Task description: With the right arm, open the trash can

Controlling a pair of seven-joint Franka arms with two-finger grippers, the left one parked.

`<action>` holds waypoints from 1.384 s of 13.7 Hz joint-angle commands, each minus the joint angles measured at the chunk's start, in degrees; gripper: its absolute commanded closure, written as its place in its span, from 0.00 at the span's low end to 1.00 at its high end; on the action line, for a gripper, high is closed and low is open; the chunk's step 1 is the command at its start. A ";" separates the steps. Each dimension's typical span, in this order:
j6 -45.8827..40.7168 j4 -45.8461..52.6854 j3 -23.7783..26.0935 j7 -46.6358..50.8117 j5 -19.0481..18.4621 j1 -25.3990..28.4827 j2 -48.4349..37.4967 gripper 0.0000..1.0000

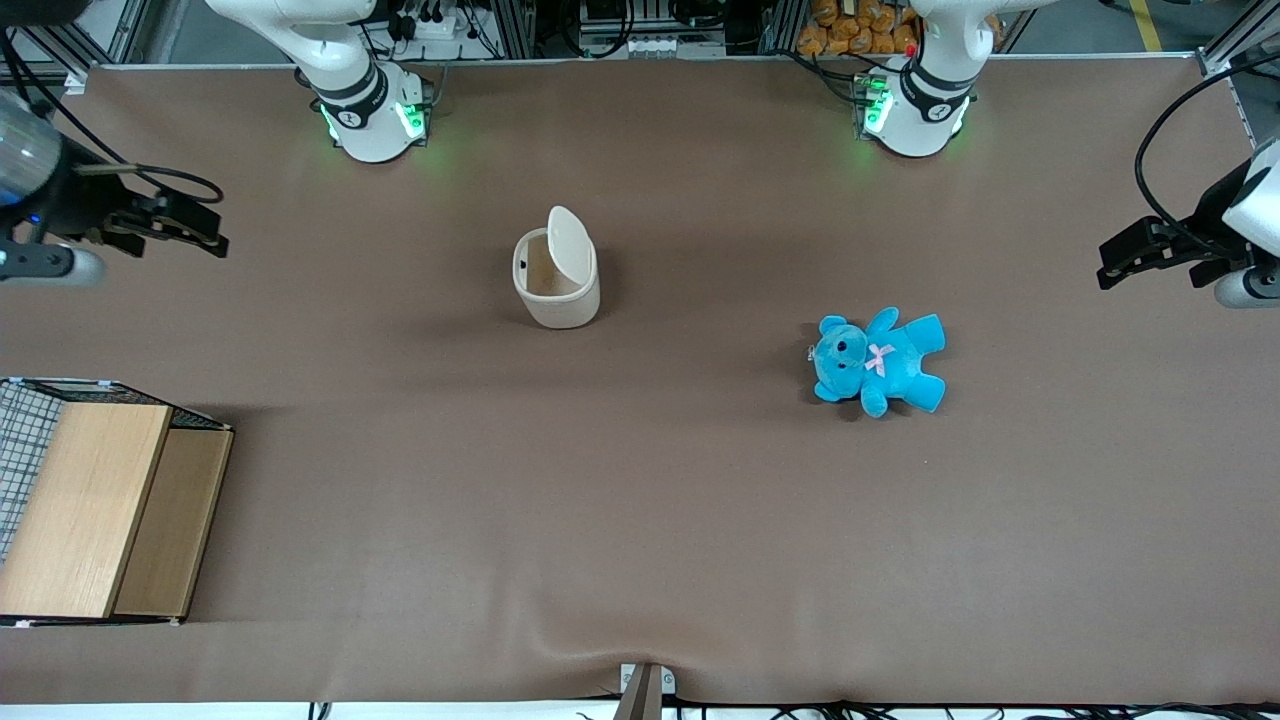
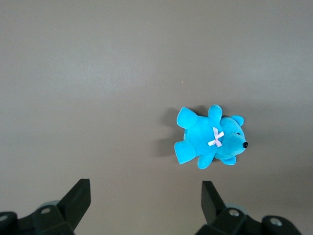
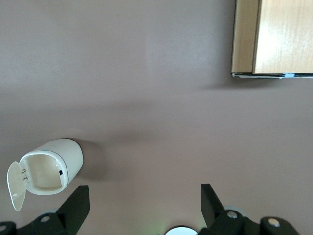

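Nearest the front camera, at the lower left of the frame, the wooden box (image 1: 95, 510) with wire mesh sits against the table's (image 1: 640, 520) edge, at the working arm's end. A broad bare stretch of brown table surface lies between it and everything else.

Farther in, right of centre, the blue teddy (image 1: 880, 360) lies on its back, well apart from the other things, toward the parked arm's end.

Slightly farther still, just above centre, the trash can (image 1: 556, 280) stands upright with its lid (image 1: 571, 245) tipped up and the inside showing. Open table surrounds it on every side.

The right arm's gripper (image 1: 185, 232) hangs at the upper left edge of the frame, well apart from the trash can, over bare table. In the right wrist view its fingers (image 3: 76, 205) stand spread wide with nothing between them, and the trash can (image 3: 51, 166) shows near one fingertip.
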 commanded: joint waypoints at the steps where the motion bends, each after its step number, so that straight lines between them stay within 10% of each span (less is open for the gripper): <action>1: -0.47 0.17 -1.76 -5.03 -1.21 -0.19 -1.55 0.00; 19: 0.94 1.84 -4.76 -10.16 -3.32 -0.10 -2.17 0.00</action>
